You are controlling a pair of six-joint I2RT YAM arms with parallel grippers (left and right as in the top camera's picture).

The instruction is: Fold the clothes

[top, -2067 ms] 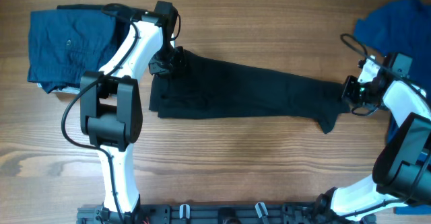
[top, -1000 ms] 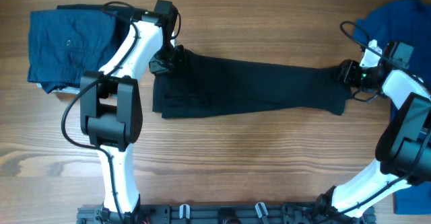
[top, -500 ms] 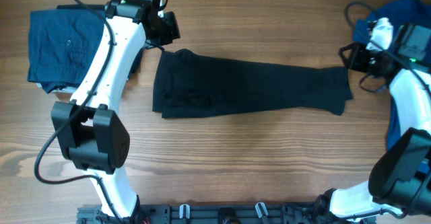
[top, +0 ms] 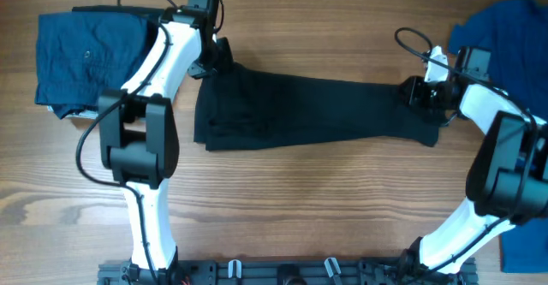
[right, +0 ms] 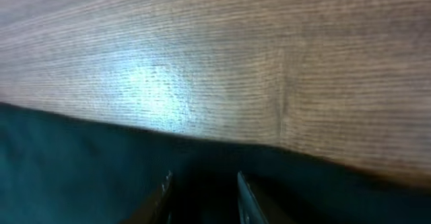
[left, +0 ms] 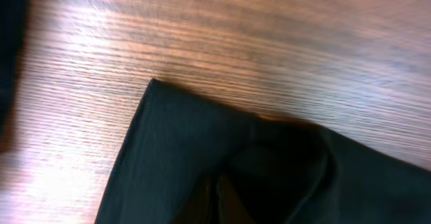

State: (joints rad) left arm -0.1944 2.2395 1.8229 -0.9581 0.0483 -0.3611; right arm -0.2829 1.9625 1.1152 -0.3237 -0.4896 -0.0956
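Observation:
The clothes here are mainly a black shirt (top: 317, 109), folded into a long strip across the table. My left gripper (top: 216, 61) sits at its top left corner. In the left wrist view its fingers (left: 219, 200) are pressed together, with the black fabric (left: 175, 150) bunching up into them. My right gripper (top: 417, 92) rests on the strip's right end. In the right wrist view its fingertips (right: 163, 187) stand a narrow gap apart, with dark fabric (right: 81, 163) filling that gap.
A folded navy garment (top: 86, 58) lies at the back left, close to my left arm. A bright blue garment (top: 505, 28) is heaped at the back right, and more blue cloth (top: 527, 251) shows at the front right edge. Bare wood (top: 317, 199) lies in front of the shirt.
My left arm swung back off the corner and has returned to it, now shut. My right gripper let go, pulled away to the right, then came back onto the shirt's end, now part open.

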